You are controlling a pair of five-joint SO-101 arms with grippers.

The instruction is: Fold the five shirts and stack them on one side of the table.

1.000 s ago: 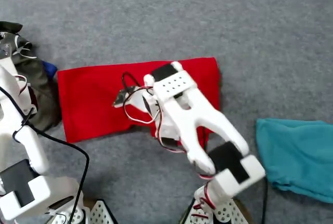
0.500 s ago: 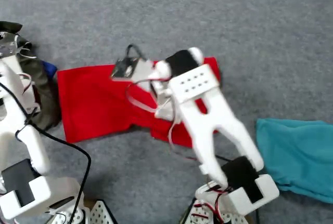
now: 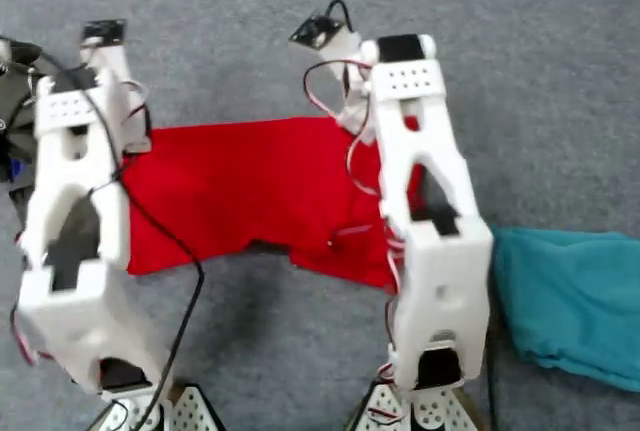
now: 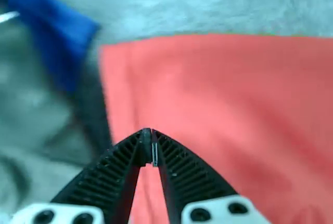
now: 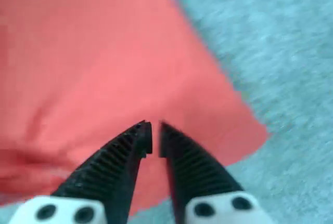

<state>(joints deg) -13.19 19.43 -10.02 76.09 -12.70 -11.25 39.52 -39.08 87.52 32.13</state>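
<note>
A red shirt lies spread on the grey table, its near right part sagging toward the front. My left arm stretches over the shirt's far left corner. In the left wrist view the left gripper is shut, empty, hovering over the red shirt close to its side edge. My right arm stretches over the shirt's far right corner. The right gripper is shut with nothing in it, just above the red shirt near its corner.
A teal shirt lies crumpled at the right front. A dark pile of clothes sits at the left edge; blue cloth and grey-green cloth lie beside the red shirt. Bare grey table at the far right.
Both arms have swung away from the front and now stretch toward the red shirt's far corners. The shirt's near right edge lies where it was and looks rumpled.
</note>
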